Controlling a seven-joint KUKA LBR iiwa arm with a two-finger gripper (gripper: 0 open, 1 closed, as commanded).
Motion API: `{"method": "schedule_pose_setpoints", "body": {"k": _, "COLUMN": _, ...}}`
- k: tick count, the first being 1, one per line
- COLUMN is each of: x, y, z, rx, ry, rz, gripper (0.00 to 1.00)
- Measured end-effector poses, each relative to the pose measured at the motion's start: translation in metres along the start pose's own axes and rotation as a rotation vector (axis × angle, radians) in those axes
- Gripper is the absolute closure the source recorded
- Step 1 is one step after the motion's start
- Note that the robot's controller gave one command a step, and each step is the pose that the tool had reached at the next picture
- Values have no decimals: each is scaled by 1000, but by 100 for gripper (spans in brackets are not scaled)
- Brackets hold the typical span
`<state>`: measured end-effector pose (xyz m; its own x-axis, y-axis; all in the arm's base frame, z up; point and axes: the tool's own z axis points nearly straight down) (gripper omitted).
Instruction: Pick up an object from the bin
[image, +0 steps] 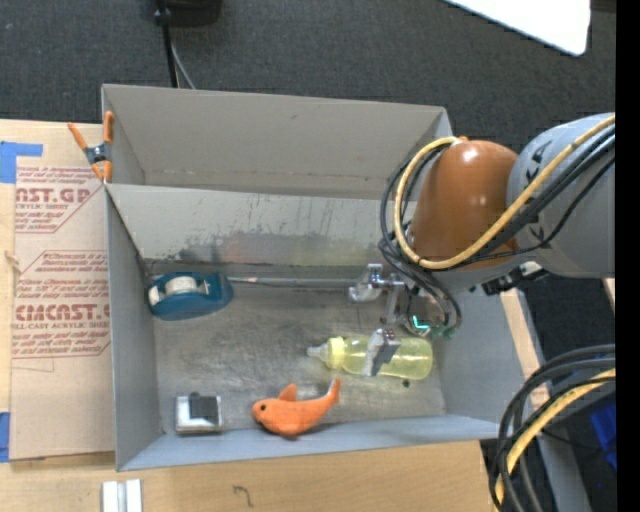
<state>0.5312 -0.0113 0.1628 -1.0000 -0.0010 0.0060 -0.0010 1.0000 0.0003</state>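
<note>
Plainly the jaws, whose spread I cannot tell, hang directly over the middle of the pale yellow bottle (410, 360), lying left-to-right at the bin's (135, 340) near right.

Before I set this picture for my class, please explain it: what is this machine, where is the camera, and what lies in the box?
It is a robot arm reaching in from the right; the orange dome and cables are parts of it. The one camera looks down, slightly sideways, into a grey metal bin. The arm's end effector is down at a pale yellow bottle lying on its side at the right. Also inside: an orange toy fish, a blue tape dispenser and a small grey block. Whether the bottle is gripped I cannot tell.
</note>
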Motion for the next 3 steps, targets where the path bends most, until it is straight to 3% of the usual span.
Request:
{"method": "schedule_pose_setpoints", "body": {"k": 1, "x": -2, "y": 0, "z": -3, "rx": 0, "ry": -7, "rz": 0, "gripper": 0}}
{"method": "schedule_pose_setpoints", "body": {"k": 2, "x": 24, "y": -13, "z": 83, "rx": -2, "ry": -14, "rz": -61, "gripper": 100}}
{"method": "schedule_pose_setpoints", "body": {"k": 3, "x": 24, "y": -13, "z": 83, "rx": -2, "ry": -14, "rz": -60, "gripper": 100}}
